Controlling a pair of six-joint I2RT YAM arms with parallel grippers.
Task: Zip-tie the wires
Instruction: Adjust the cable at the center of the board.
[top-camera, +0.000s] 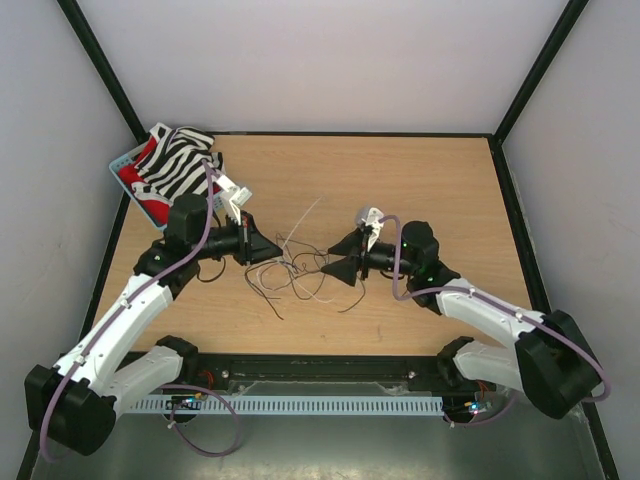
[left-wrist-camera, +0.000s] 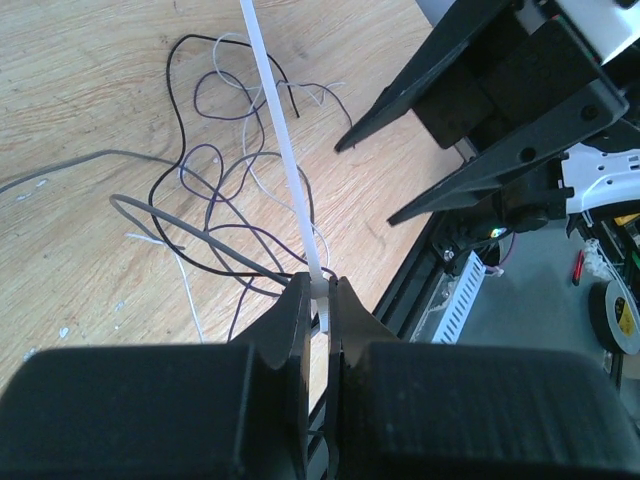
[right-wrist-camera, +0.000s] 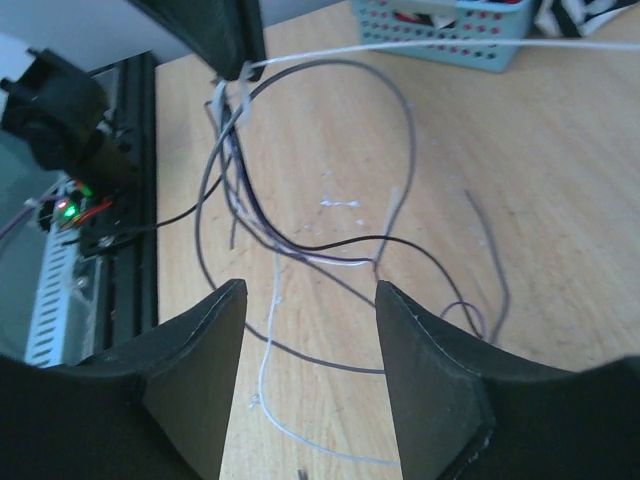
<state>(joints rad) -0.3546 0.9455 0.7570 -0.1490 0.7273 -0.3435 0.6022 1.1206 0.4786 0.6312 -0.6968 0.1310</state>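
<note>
**Reaching in from both sides over a tangle of wire**

On the pale wooden table both white arms stretch forward and bend inward, so their black grippers face each other across the middle. A teal plastic basket with a zebra-striped cloth sits in the far left corner, behind the left arm.

The wires, thin dark and whitish strands in loose loops, hang in the air between the two grippers. The right gripper hangs at their right edge, jaws standing wide apart with nothing between them. The left gripper is pinched tight on a narrow white plastic zip tie. Its long tail runs out over the tangle, and several strands gather right at those fingertips.
</note>
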